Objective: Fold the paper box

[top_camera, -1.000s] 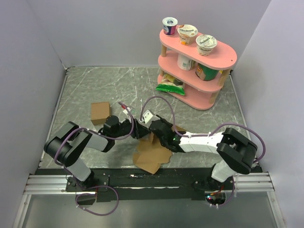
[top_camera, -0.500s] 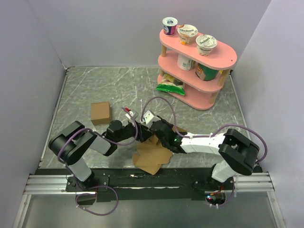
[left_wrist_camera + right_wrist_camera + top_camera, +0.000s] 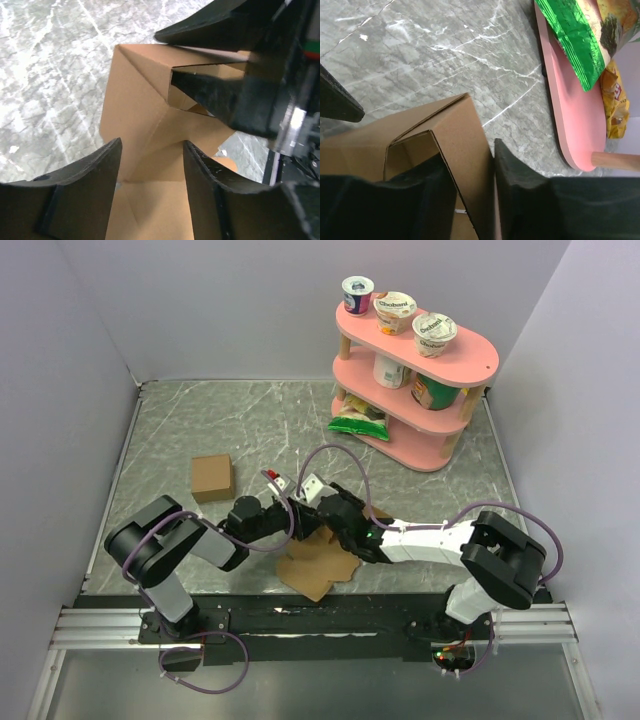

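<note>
Two yogurt cups [image 3: 397,310] on top of the pink shelf [image 3: 470,362] read "Chobani"; the 3rd cup's [image 3: 357,292] label is too small to read. Lower tiers hold more tubs, and the bottom one a green bag [image 3: 360,422]. Only the R wrist view shows a yellow bag [image 3: 615,95] beside it, w/ a red logo that is cut off.

The paper box [image 3: 315,560] is near the front table [image 3: 200,430] edge, betw. both arms, partly folded w/ one open pocket. The right gripper [image 3: 319,524] is open around a box wall, one finger inside. The left gripper [image 3: 151,145] has its jaws apart over the cardboard, gripping nothing. A small brown cube [image 3: 211,477] sits well apart on the L.
</note>
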Controlling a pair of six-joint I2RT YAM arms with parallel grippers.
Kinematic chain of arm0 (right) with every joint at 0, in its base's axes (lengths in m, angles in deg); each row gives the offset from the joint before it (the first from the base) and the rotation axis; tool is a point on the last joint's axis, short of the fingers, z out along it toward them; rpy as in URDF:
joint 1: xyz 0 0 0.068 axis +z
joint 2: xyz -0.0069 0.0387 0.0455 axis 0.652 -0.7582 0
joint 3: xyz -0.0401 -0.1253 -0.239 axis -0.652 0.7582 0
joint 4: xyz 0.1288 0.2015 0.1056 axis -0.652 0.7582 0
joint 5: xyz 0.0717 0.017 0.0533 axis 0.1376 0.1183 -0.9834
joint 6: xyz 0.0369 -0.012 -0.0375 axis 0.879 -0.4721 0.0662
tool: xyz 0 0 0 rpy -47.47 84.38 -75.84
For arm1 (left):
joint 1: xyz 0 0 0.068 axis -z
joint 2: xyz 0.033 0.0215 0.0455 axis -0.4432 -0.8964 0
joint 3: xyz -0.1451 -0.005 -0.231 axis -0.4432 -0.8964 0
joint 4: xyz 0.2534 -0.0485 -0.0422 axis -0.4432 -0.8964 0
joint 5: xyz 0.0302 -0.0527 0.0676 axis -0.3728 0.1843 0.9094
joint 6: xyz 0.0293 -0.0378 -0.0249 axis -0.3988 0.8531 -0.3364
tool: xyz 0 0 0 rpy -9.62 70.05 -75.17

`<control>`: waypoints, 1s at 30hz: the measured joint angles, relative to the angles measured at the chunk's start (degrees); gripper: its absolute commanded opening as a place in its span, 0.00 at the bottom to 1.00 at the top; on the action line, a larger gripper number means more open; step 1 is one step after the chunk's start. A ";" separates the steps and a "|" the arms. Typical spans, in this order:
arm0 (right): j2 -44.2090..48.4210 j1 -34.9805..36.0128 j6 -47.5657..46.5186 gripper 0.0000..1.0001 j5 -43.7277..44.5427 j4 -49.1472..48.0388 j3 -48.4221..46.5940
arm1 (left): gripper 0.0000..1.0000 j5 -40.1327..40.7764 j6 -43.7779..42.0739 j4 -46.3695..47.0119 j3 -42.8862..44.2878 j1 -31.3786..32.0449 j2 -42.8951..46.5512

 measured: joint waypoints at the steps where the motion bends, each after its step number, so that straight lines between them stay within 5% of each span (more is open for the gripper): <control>1: 0.02 0.13 0.04 0.53 0.04 0.07 0.00 | 0.56 0.33 -0.04 -0.02 -0.07 0.00 0.00; 4: 0.52 1.05 0.09 0.63 -0.02 1.44 0.00 | 0.54 2.03 -0.13 -0.02 -0.22 0.00 -0.02; 20: 5.75 6.97 10.10 0.81 3.58 20.13 -1.86 | 0.51 5.35 1.36 0.09 -0.17 -0.11 -2.29; 21: 6.32 7.19 11.02 0.97 3.48 21.66 -2.38 | 0.51 5.51 1.55 0.11 -0.17 -0.11 -2.60; 30: 13.97 7.96 20.81 0.97 -0.74 33.07 -5.70 | 0.49 5.73 4.15 2.43 -0.44 -0.02 -5.14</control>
